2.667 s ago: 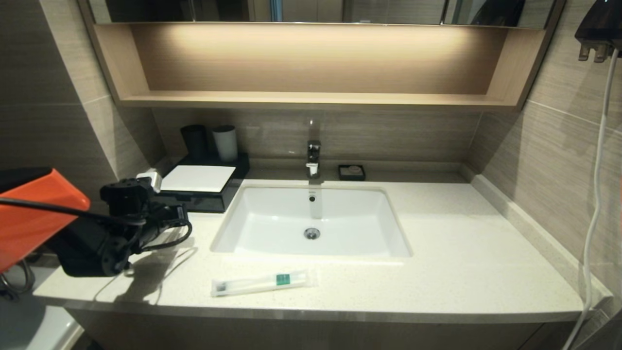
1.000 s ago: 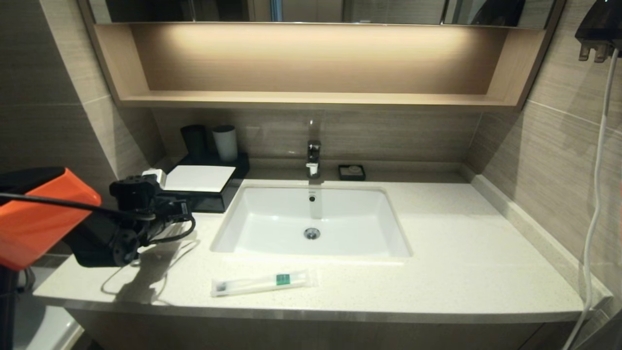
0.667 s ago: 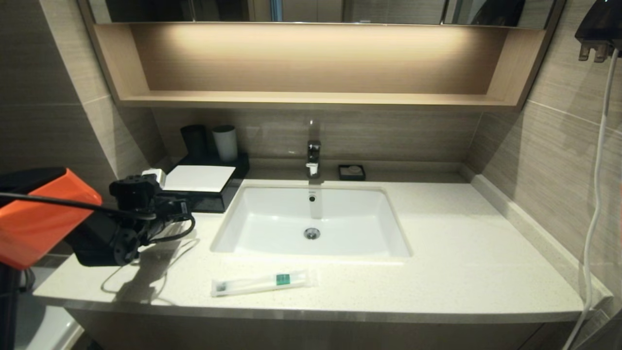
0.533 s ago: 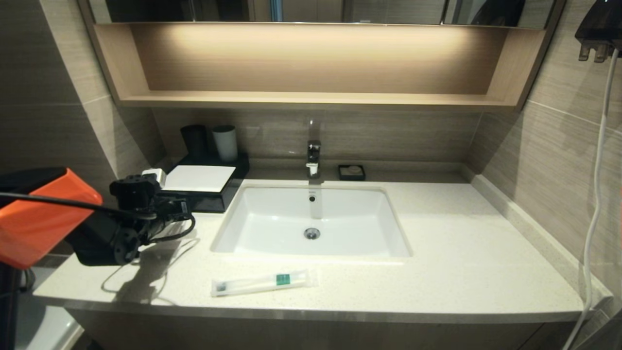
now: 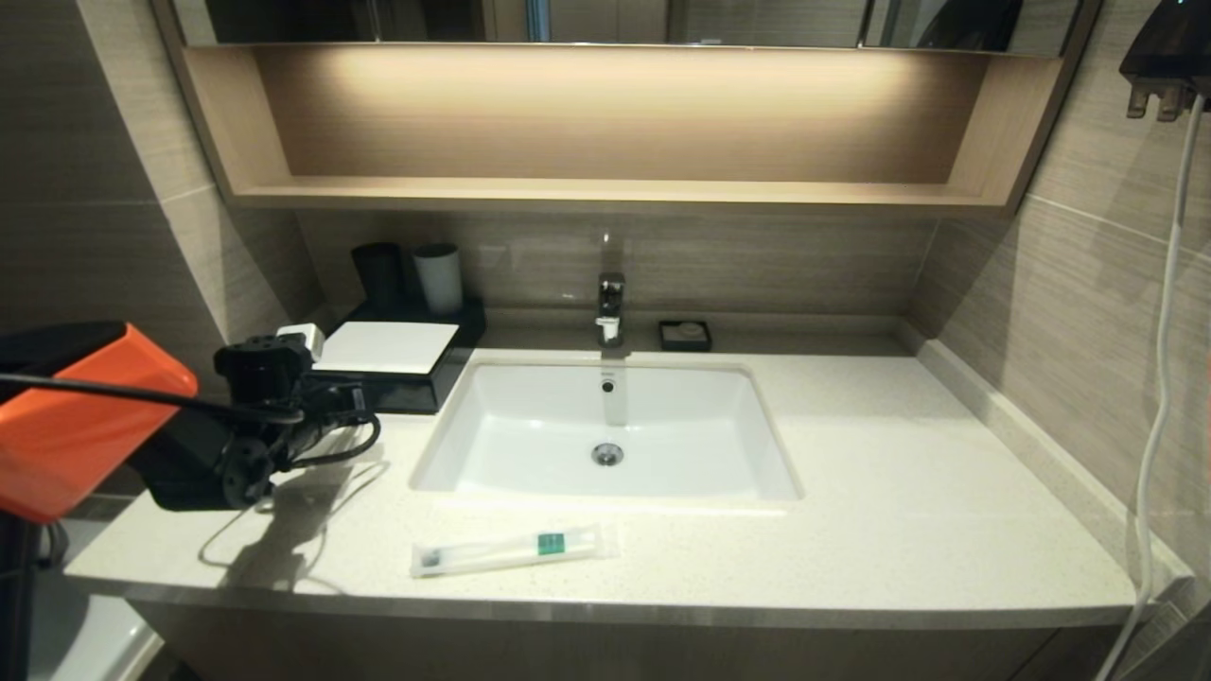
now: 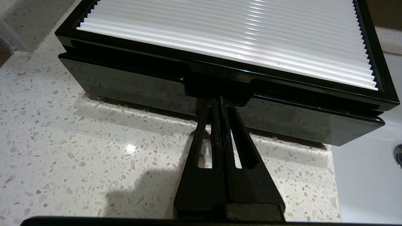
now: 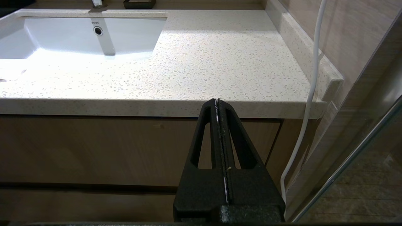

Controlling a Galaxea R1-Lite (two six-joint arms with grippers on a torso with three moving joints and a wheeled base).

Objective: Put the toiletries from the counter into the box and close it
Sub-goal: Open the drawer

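Note:
The toothbrush packet (image 5: pixel 511 550) lies flat on the counter (image 5: pixel 899 511) in front of the basin. The black box (image 5: pixel 386 347) with its white top panel stands at the back left. My left gripper (image 5: pixel 355 402) is shut and empty. In the left wrist view its tips (image 6: pixel 220 101) sit at the notch in the middle of the glossy drawer front (image 6: pixel 125 86), under the ribbed white panel (image 6: pixel 235 34). My right gripper (image 7: pixel 217 102) is shut and empty, low in front of the counter's front edge (image 7: pixel 157 108), out of the head view.
The white sunken basin (image 5: pixel 530 454) and tap (image 5: pixel 610 307) are in the middle. A black cup (image 5: pixel 378 274) and a grey cup (image 5: pixel 439 277) stand on the back part of the box. A small soap dish (image 5: pixel 685 335) is at the back. A white cable (image 5: pixel 1159 407) hangs at the right wall.
My left gripper has moved forward toward the box's drawer front, then nearly stopped. The toothbrush packet and the box have not moved.

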